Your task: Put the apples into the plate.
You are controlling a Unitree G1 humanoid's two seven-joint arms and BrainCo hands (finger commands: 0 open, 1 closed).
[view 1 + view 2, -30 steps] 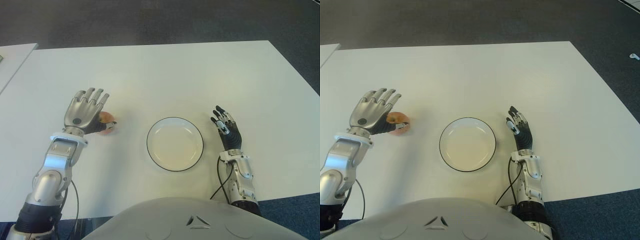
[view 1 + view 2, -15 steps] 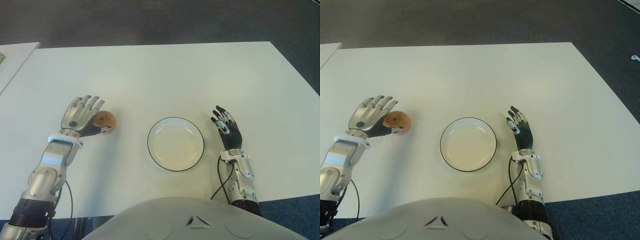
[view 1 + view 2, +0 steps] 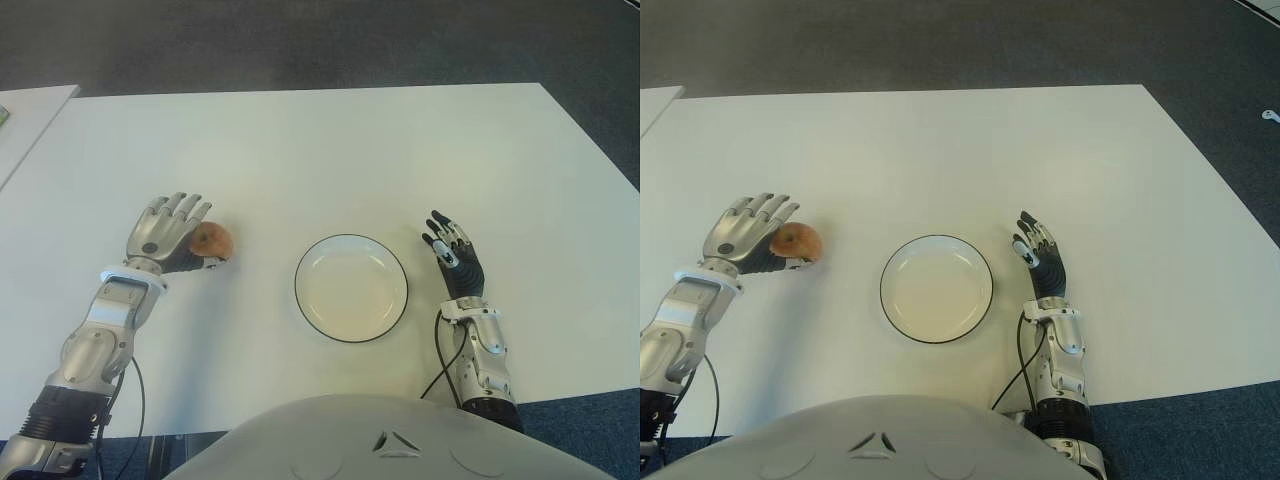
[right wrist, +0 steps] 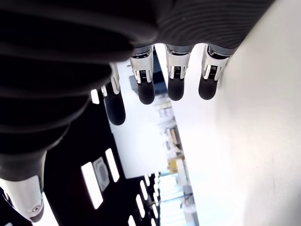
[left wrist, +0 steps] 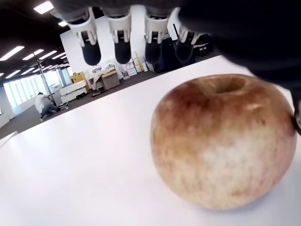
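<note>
A single red-yellow apple (image 3: pixel 211 241) stands upright on the white table (image 3: pixel 330 150), left of the plate. My left hand (image 3: pixel 180 228) is against the apple's left side, fingers spread above it and not closed round it. In the left wrist view the apple (image 5: pixel 223 141) sits on the table under the straight fingertips (image 5: pixel 123 49). The white plate (image 3: pixel 350 290) with a dark rim holds nothing. My right hand (image 3: pixel 452 252) shows just right of the plate, fingers (image 4: pixel 175 84) straight and holding nothing.
A second white table edge (image 3: pixel 30 110) shows at the far left. Dark carpet (image 3: pixel 320 40) lies beyond the table's far edge. A cable (image 3: pixel 437 360) runs by the right forearm near the table's front edge.
My left hand has lowered toward the table, uncovering the apple, which now shows almost whole beside the fingers. The right hand and plate have not moved.
</note>
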